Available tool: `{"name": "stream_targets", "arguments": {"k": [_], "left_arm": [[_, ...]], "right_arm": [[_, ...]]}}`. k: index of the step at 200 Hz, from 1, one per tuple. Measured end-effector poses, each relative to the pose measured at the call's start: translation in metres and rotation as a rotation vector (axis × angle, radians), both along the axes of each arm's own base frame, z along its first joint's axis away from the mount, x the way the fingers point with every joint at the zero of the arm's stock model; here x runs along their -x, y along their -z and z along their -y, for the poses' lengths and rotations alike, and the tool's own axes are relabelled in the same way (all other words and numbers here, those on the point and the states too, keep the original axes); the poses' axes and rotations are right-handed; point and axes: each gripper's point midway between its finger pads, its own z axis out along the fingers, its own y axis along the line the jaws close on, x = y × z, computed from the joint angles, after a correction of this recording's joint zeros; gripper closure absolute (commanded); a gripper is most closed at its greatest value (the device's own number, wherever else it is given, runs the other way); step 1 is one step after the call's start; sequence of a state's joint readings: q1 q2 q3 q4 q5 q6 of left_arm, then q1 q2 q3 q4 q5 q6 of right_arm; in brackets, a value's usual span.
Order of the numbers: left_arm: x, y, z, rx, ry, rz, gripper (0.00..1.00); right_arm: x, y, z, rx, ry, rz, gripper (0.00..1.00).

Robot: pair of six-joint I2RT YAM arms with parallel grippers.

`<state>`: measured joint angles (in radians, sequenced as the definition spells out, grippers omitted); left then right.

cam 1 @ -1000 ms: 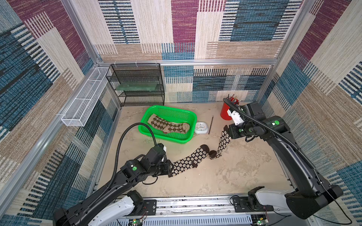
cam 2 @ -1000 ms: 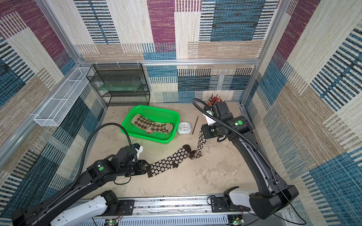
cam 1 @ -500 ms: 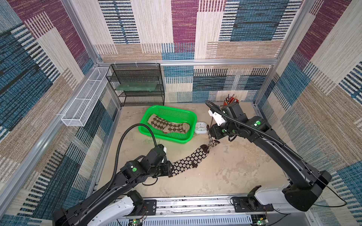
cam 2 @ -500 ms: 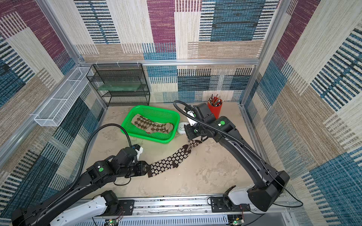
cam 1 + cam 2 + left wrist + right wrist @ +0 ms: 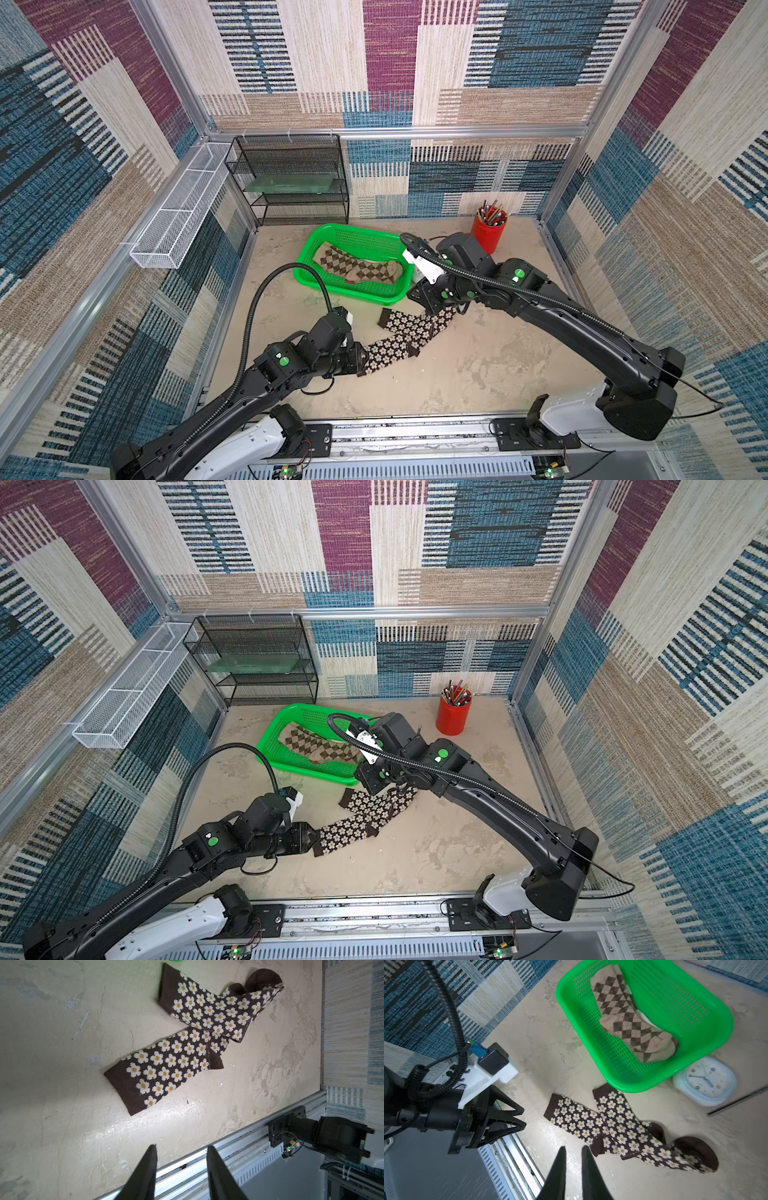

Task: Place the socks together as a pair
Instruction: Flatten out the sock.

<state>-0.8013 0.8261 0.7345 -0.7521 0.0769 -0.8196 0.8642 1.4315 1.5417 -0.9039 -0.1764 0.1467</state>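
Floral socks, dark brown, two: near sock and far sock are laid flat at mid-worktop, just near of the green basket, overlapping at the foot ends.
Argyle socks are kept inside the basket.
Left gripper: jaws parted, nothing held, set just left of the near sock's cuff.
Right gripper: jaws narrowly parted, nothing held, above the far sock.

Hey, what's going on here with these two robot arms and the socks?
Two dark brown flower socks lie on the table, one partly across the other. Neither is held: the left gripper sits open just off one cuff, and the right gripper hangs above them, jaws slightly apart and empty. Argyle socks lie in the green basket.
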Motion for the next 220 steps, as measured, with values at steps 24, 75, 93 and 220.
{"name": "stream_targets", "arguments": {"k": [24,75,93,220], "left_arm": [[0.001,0.002,0.0,-0.004,0.002,-0.004,0.53],[-0.007,0.013,0.025,-0.077,0.068,0.003,0.28],[-0.019,0.026,0.036,-0.111,0.069,0.016,0.25],[-0.133,0.1,0.064,-0.286,-0.121,0.036,0.39]], "right_arm": [[-0.005,0.012,-0.001,0.003,0.048,-0.063,0.79],[-0.031,0.059,0.098,-0.049,0.377,-0.216,0.52],[-0.03,0.074,0.123,-0.082,0.436,-0.27,0.37],[-0.054,0.064,0.161,-0.264,0.43,-0.2,0.17]]}}
